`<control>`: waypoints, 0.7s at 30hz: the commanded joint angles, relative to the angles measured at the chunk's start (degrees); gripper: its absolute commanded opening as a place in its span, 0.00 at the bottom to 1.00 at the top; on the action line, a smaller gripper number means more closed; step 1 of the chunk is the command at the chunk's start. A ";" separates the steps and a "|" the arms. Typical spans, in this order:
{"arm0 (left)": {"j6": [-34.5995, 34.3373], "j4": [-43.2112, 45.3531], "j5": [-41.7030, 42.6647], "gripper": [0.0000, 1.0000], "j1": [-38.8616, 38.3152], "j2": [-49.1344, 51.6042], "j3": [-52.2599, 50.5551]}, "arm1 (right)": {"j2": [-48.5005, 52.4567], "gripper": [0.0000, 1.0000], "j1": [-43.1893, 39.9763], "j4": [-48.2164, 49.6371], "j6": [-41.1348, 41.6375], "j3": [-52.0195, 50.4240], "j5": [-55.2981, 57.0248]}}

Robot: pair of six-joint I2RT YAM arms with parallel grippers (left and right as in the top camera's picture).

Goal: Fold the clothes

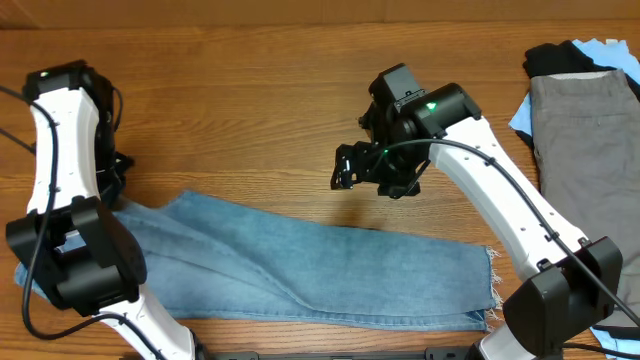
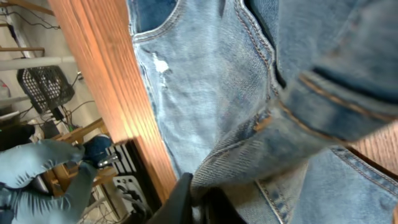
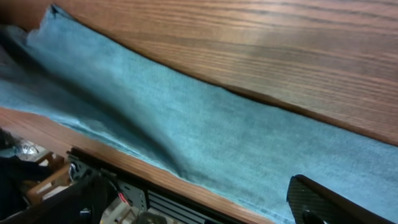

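The light-blue jeans [image 1: 300, 265] lie flat along the table's front edge, with the frayed hem [image 1: 492, 290] at the right. My left gripper [image 1: 118, 195] is at the jeans' upper left end. In the left wrist view it [image 2: 200, 200] is shut on a fold of denim near the waistband seam [image 2: 298, 118]. My right gripper [image 1: 346, 170] hovers above bare wood behind the middle of the jeans, open and empty. In the right wrist view its fingers [image 3: 199, 208] are spread wide over the denim leg [image 3: 205, 130].
A pile of other clothes sits at the right edge: grey trousers [image 1: 585, 150], a black garment [image 1: 560, 58] and something pale blue. A person's legs in light-blue trousers show beyond the table's front edge [image 2: 112, 99].
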 commanded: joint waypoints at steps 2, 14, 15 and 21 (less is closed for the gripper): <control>4.35 -0.22 -1.01 0.10 1.73 -1.36 -0.37 | 0.26 0.96 2.58 0.13 2.05 -0.24 0.44; -1.66 0.00 -1.75 0.06 15.28 -6.45 -14.97 | 0.26 0.96 6.93 1.81 9.55 -0.24 5.99; -2.51 0.00 -1.55 0.08 16.02 -6.93 -14.97 | 0.26 0.97 6.95 1.86 9.57 -0.24 6.01; -8.74 0.11 1.25 0.36 19.54 -7.85 -14.97 | 0.26 1.00 6.95 1.57 10.05 -0.92 6.05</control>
